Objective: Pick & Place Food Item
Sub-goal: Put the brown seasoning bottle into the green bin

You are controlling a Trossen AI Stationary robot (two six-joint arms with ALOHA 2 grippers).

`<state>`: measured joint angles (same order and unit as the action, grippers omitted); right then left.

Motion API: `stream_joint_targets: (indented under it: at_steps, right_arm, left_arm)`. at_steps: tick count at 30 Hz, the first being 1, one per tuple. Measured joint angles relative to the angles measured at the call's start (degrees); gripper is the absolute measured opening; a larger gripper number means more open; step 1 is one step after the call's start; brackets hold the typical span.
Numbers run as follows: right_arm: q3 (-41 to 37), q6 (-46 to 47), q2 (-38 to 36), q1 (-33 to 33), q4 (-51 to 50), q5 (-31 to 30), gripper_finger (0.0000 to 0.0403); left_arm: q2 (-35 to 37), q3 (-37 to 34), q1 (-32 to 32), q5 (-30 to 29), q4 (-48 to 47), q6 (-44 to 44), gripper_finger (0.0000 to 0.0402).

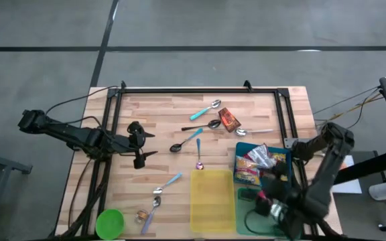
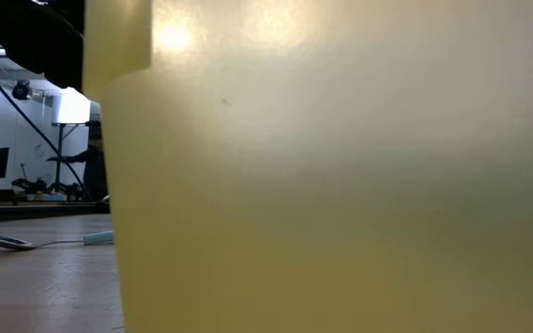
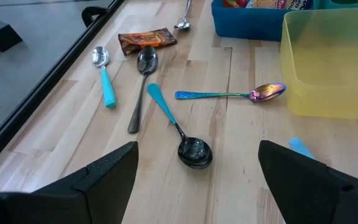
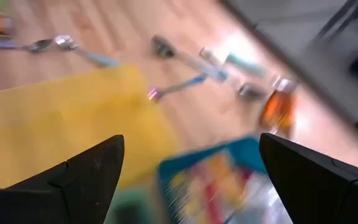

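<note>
Noted right gripper [image 1: 275, 179] wide open, empty, hovering just beside blue rectangular plastic bin [image 1: 241, 148] of crinkled snack packets [image 1: 257, 159]; nearer than left gripper [image 1: 141, 142], likewise open, empty.

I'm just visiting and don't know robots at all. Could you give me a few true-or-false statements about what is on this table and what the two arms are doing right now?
1. The yellow bin has food packets in it. False: it looks empty; the packets lie in the blue bin.
2. A green cup stands near the table's left front corner. True.
3. The left gripper is shut on a spoon. False: it is open and holds nothing, hovering over the table's left part.
4. An orange-brown snack packet lies on the bare wood among the spoons. True.
5. The right gripper is open, above the bins. True.
6. Every spoon has a blue handle. False: the black spoon is dark all over.
</note>
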<state>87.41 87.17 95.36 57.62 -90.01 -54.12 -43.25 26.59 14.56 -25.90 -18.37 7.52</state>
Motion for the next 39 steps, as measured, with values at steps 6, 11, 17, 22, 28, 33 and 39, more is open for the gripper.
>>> stream_joint_targets:
  at_steps: [6, 11, 17, 22, 28, 33, 39]
  right_arm:
    - [-0.3, -21.5, -4.4, -10.6, 3.2, -4.0, 0.0370]
    - [-1.3, -40.0, -7.6, -20.4, 11.5, -3.8, 0.0370]
    - [-7.8, -69.0, -11.5, -33.9, 35.3, 10.9, 0.0370]
    - [-20.1, -91.1, -14.4, -45.3, 66.5, 35.4, 0.0370]
    - [-34.3, -90.1, -18.1, -56.5, 82.0, 40.5, 0.0370]
    - [-46.0, -90.5, -25.5, -59.8, 97.4, 46.5, 0.0370]
    - [-55.9, -92.7, -37.8, -61.3, 108.1, 51.3, 0.0370]
  left_arm:
    - [0.0, 0.0, 0.0, 0.0, 0.0, 0.0, 0.0335]
    - [0.0, 0.0, 0.0, 0.0, 0.0, 0.0, 0.0335]
    - [0.0, 0.0, 0.0, 0.0, 0.0, 0.0, 0.0335]
    - [0.0, 0.0, 0.0, 0.0, 0.0, 0.0, 0.0335]
    - [0.0, 0.0, 0.0, 0.0, 0.0, 0.0, 0.0335]
    - [0.0, 0.0, 0.0, 0.0, 0.0, 0.0, 0.0335]
    - [0.0, 0.0, 0.0, 0.0, 0.0, 0.0, 0.0335]
